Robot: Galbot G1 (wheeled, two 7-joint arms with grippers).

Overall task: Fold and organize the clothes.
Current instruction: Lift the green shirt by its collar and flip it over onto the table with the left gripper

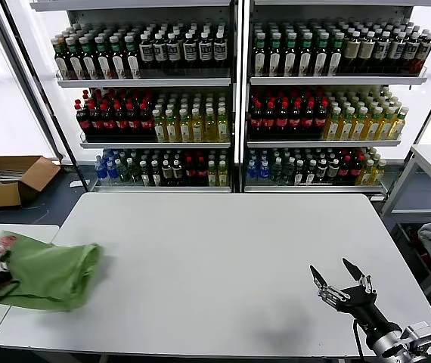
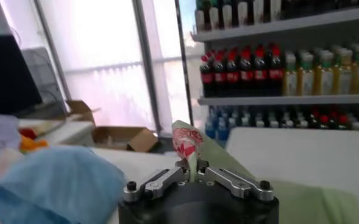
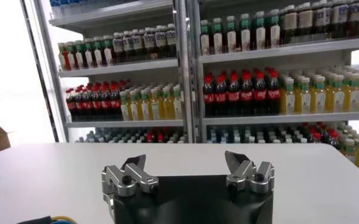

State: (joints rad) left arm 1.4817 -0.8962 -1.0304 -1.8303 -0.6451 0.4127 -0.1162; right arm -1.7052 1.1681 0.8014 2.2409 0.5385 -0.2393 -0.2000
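Behind the grey table [image 1: 223,257] stand two shelving units [image 1: 234,98] packed with bottled drinks in rows: dark, red-capped, yellow and green. On the floor at my far left sits an open cardboard box [image 1: 7,180]. A second, lower table [image 1: 19,231] adjoins the grey one on my left side.

Left gripper [image 2: 192,173]: at the left edge of the grey table, low in the head view and in plain view in front of the cloth. Its wrist camera shows the two fingers [image 2: 161,181] pressed together, pinching a fold of the polo shirt [image 1: 49,272] between their tips. The pinched fold rises as a small peak and carries the red-and-white print.

The polo shirt, olive-green, hangs from my raised left gripper over the left end of the grey table, overhanging toward the lower table, with the rest of the fabric trailing away from my fingers above the tabletop. No collar or buttons can be made out.

Just beside the shirt, on the lower table, lies a blue cloth [image 2: 57,182]; it looks close to my left gripper, but I cannot tell whether they touch.

Right gripper [image 1: 342,278]: near the front right of the grey table, well apart from the shirt, fingers spread wide with nothing between them
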